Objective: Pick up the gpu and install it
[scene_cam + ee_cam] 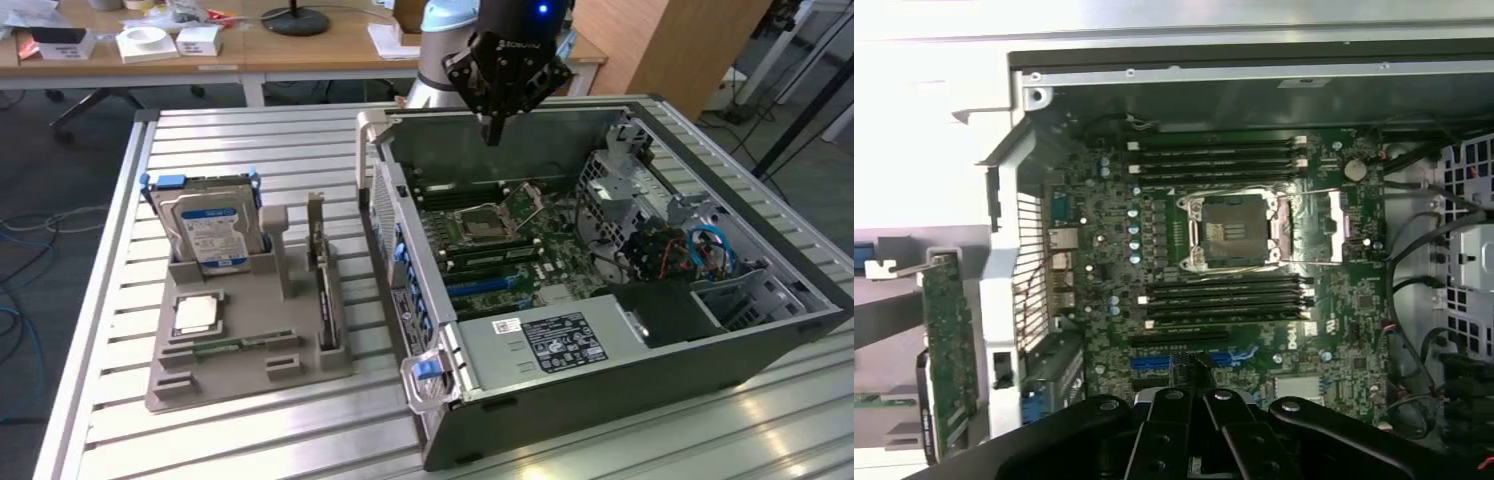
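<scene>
Indoors, slatted metal table (227,135), wooden desks (334,55) behind, gripper (494,135) over case (627,375).

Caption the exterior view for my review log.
Claw hovers above the open computer case; the gpu stands in the grey holder on the exterior view's left.

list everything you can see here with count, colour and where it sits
computer case: 1, dark grey, open, on the table at the exterior view's right
circuit board: 1, green, inside the case
holder: 1, grey, on the table at the exterior view's left
hard drive: 1, silver with blue label, upright in the holder
chip: 1, silver, flat on the holder
graphics card: 1, green, upright on the holder's case side
table: 1, slatted metal
claw: 1, black, over the case's far side
</scene>
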Robot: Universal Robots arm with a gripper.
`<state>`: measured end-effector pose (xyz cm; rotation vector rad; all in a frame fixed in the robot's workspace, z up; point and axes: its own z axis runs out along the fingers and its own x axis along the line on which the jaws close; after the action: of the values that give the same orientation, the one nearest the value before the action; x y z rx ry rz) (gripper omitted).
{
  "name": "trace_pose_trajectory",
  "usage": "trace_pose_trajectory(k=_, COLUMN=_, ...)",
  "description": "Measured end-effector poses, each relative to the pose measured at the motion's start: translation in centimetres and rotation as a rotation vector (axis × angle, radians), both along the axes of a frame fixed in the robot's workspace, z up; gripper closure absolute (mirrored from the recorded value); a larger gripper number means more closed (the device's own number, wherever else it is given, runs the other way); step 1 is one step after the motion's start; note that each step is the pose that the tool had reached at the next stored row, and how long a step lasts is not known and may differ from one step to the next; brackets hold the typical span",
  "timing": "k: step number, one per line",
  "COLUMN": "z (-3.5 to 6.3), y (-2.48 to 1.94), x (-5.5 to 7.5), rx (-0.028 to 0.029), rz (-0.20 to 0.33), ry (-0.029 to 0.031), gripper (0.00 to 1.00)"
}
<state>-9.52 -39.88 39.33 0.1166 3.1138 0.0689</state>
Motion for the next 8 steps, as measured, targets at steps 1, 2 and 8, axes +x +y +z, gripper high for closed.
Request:
trace_pose_trajectory(k=1, z=0.00, y=0.00, x=0.4, rx=0.0001, rz=0.000, ry=0.0000, gripper=0.90)
trace_pose_trajectory(k=2, z=0.00, y=0.00, x=0.9, rx=0.0000, rz=0.000, ry=0.0000, gripper=0.90)
trace_pose_trajectory(k=8, z=-0.03, y=0.00, x=3.6, rx=0.0000, rz=0.000, ry=0.0003, gripper=0.90)
